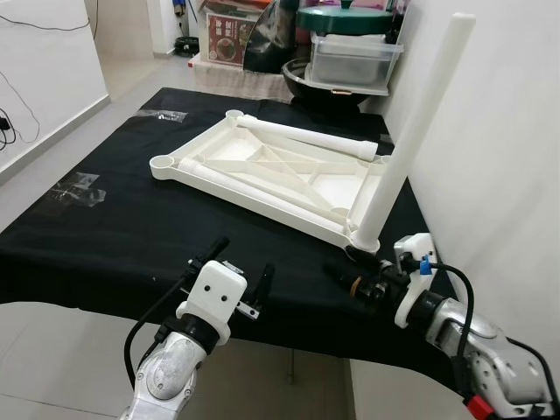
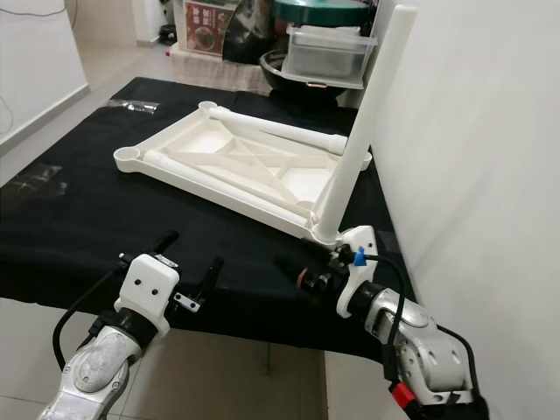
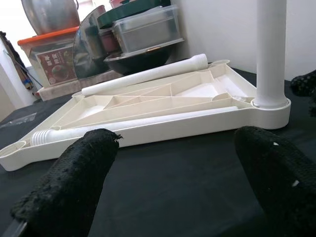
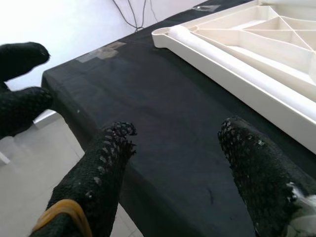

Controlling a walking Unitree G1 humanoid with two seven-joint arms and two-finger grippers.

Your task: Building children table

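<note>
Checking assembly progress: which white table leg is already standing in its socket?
The leg at the tabletop's near-right corner, by the right gripper; the other two lie flat.

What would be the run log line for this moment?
tabletop: upside down | one leg: upright in corner | left hand: open | right hand: open, near leg base

White wall [image 1: 499, 131], tiled floor [image 1: 122, 70] — stacked storage boxes [image 1: 354, 57]

Even, bright indoor light; head views sharp, no motion blur. White wall [image 1: 499, 149] slightly overexposed. Black cloth [image 1: 114, 227] shows only faint sheen. Left wrist view: near fingers [image 3: 74, 182] soft, out of focus; tabletop frame [image 3: 163, 113] crisp. Right wrist view: upper background blown out white.
</note>
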